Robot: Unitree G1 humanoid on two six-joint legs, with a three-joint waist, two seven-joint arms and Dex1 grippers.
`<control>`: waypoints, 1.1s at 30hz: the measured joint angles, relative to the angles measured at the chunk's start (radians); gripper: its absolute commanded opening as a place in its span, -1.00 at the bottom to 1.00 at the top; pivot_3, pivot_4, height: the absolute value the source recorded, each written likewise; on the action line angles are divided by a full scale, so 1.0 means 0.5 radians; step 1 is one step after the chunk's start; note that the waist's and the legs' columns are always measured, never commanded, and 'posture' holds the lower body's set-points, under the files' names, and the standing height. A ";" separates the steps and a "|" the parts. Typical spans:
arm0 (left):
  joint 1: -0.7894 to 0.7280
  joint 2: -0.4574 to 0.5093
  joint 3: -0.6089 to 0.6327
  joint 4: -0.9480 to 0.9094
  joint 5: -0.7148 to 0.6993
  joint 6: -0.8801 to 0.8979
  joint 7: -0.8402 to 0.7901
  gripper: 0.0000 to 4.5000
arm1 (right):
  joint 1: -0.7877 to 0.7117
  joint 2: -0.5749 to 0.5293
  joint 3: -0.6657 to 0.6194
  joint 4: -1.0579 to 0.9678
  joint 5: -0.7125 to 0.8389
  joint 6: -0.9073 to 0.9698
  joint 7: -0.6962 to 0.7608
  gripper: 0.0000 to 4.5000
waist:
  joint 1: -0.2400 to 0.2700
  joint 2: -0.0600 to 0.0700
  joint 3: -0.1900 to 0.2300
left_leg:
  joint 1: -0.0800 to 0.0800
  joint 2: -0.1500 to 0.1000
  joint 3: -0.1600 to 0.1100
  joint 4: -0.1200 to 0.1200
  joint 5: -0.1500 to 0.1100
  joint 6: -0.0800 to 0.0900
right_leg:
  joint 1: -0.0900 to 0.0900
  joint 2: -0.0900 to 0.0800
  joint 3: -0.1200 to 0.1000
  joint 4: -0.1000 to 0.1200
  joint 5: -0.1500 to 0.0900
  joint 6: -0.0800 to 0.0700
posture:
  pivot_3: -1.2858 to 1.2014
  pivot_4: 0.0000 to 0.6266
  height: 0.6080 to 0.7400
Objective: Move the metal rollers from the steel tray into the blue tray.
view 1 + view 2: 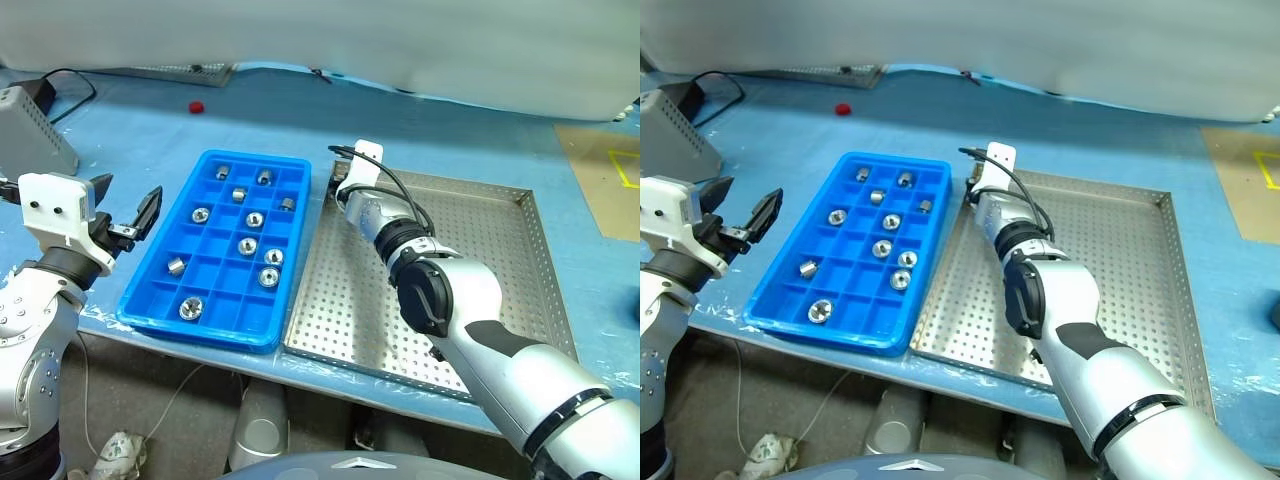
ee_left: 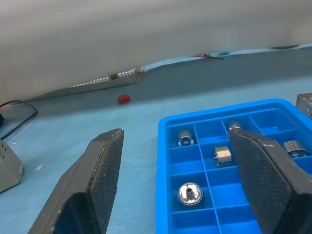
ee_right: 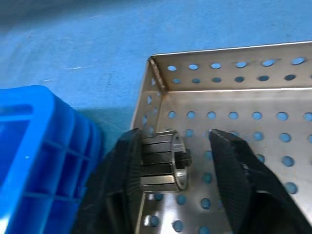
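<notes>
A: Right gripper (image 3: pixel 178 163)?
B: Jaws apart around one metal roller (image 3: pixel 163 160), touching one finger only, in the steel tray (image 1: pixel 480 240) corner beside the blue tray (image 1: pixel 225 250).
A: Left gripper (image 2: pixel 175 195)?
B: Spread wide, empty, beside the blue tray.

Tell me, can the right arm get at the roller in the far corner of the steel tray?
Probably yes. The right gripper already has the roller between its fingers, one touching it, the other apart. Nothing blocks it; only the steel tray corner wall stands close.

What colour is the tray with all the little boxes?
Bright blue. The blue tray shows best in the left eye view.
</notes>
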 measured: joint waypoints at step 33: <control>-0.138 0.037 -0.136 0.169 0.052 -0.073 -0.057 0.61 | 0.063 -0.095 -0.161 -0.013 0.174 0.116 0.319 0.34 | -0.027 -0.001 -0.001 | 0.000 0.000 0.001 0.003 0.001 -0.001 | 0.002 0.001 0.000 0.001 0.001 -0.001 | 0.48 -0.52 1.00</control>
